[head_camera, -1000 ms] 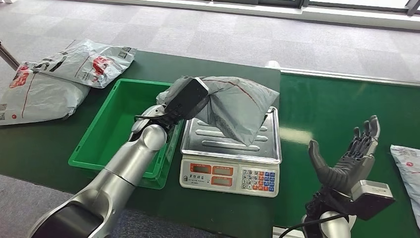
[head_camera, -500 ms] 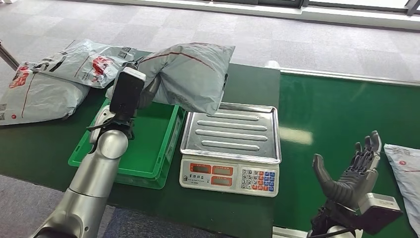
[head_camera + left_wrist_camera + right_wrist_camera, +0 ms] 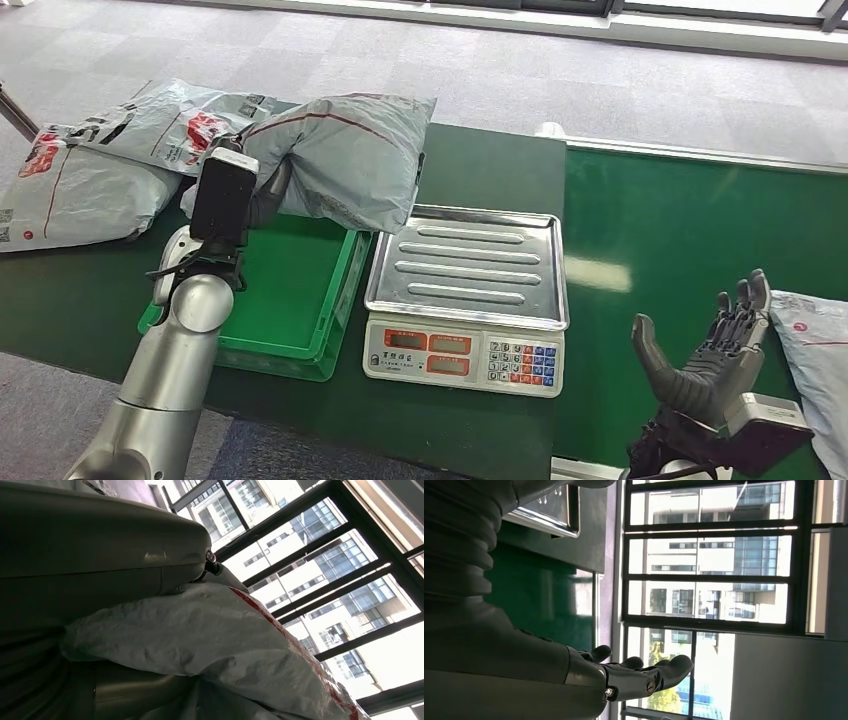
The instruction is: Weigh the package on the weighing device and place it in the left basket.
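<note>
The head view looks down and forward over the green table [image 3: 650,220]. Both wrist views sit close behind their hands, facing windows; the right one shares the scale's steel tray [image 3: 544,515] [image 3: 470,265].

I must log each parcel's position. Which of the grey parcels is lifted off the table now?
The grey parcel held by the left hand above the green basket. The two parcels at far left and the one at the right edge lie on the table.

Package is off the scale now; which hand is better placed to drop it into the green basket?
Left. The left hand holds the grey package above the green basket. The right hand hangs open beyond the scale, far from both.
</note>
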Robot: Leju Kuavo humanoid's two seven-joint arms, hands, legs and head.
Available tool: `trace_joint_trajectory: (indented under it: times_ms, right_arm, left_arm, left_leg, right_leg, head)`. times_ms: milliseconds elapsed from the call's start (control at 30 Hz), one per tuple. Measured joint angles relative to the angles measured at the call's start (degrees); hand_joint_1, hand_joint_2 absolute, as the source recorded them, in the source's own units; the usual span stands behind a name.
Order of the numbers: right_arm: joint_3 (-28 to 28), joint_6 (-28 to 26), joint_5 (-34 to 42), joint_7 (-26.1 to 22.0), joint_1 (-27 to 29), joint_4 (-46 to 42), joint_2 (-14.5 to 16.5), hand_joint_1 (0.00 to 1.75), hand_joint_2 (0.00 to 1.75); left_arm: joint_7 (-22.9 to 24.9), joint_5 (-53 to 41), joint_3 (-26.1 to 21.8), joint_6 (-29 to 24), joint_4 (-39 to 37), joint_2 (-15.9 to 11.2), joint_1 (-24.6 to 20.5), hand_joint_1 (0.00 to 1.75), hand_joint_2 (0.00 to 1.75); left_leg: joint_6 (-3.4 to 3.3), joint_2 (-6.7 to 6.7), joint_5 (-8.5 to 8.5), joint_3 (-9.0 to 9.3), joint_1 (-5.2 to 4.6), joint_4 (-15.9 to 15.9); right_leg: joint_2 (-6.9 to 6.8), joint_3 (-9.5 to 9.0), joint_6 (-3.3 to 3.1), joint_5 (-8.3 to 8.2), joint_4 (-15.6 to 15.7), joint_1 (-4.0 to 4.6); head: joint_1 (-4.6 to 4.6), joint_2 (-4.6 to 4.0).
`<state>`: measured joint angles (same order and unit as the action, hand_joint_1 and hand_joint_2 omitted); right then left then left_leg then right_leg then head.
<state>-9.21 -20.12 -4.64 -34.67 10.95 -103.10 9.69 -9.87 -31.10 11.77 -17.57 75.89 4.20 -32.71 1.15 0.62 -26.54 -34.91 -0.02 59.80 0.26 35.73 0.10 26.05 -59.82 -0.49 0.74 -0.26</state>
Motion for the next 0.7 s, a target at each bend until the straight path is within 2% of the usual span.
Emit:
trace_joint_trajectory:
  times_ms: [33, 100, 133, 167, 300, 500, 700]
  right_arm:
    - [-0.01, 0.15, -0.07, 0.09, 0.02, 0.0, 0.04, 0.0, 1.75]
    - [-0.04, 0.54, -0.3, 0.27, 0.08, 0.0, 0.12, 0.0, 1.75]
    - [-0.05, 0.71, -0.47, 0.32, 0.1, 0.0, 0.19, 0.0, 1.75]
    - [-0.07, 0.89, -0.68, 0.36, 0.1, 0.0, 0.26, 0.0, 1.75]
    - [-0.08, 1.41, -1.23, 0.61, -0.12, 0.02, 0.63, 0.0, 1.75]
    - [-0.08, 1.31, -2.02, 1.35, -0.87, 0.07, 1.11, 0.0, 1.75]
    - [-0.08, 1.37, -2.26, 1.78, -1.32, 0.23, 1.18, 0.0, 1.75]
  left_arm:
    - [0.57, -0.51, -0.35, -0.6, 0.18, -0.08, 0.31, 1.29, 1.75]
    - [1.68, -2.13, -1.55, -2.24, 0.83, -0.26, 1.48, 0.45, 1.75]
    - [2.05, -3.13, -2.33, -3.13, 1.26, -0.36, 2.24, 0.15, 1.75]
    - [2.29, -4.16, -3.14, -3.94, 1.72, -0.45, 3.05, 0.0, 1.75]
    - [2.64, -6.56, -5.97, -5.69, 3.28, -0.59, 5.95, 0.0, 1.75]
    - [4.15, -9.16, -8.15, -5.51, 4.69, -0.52, 8.82, 0.0, 1.75]
    - [5.55, -10.7, -10.43, -5.34, 5.62, -0.49, 10.21, 0.0, 1.75]
  left_leg:
    - [0.0, -0.01, 0.0, 0.01, 0.0, 0.0]
    - [0.01, -0.06, -0.01, 0.02, 0.01, -0.01]
    - [0.02, -0.1, -0.01, 0.03, 0.01, -0.01]
    - [0.02, -0.12, -0.01, 0.03, 0.02, -0.02]
    - [0.02, -0.1, -0.01, 0.0, 0.02, -0.06]
    - [0.02, -0.1, -0.01, -0.02, 0.01, -0.06]
    - [0.01, -0.05, -0.01, -0.04, 0.01, -0.06]
  right_leg:
    - [0.01, 0.0, 0.0, 0.0, 0.0, 0.0]
    - [0.07, 0.03, 0.0, 0.0, 0.0, 0.01]
    - [0.09, 0.04, 0.0, 0.0, 0.0, 0.01]
    - [0.1, 0.06, -0.01, 0.01, 0.0, 0.02]
    - [0.07, 0.07, -0.06, 0.04, 0.0, 0.03]
    - [0.07, 0.06, -0.06, 0.04, 0.0, 0.01]
    - [0.01, 0.05, -0.06, 0.04, 0.0, 0.01]
  head:
    - [-0.01, 0.0]
    - [0.0, 0.0]
    - [-0.01, 0.0]
    - [-0.01, 0.0]
    - [-0.01, 0.0]
    - [0.0, 0.0]
    - [-0.01, 0.0]
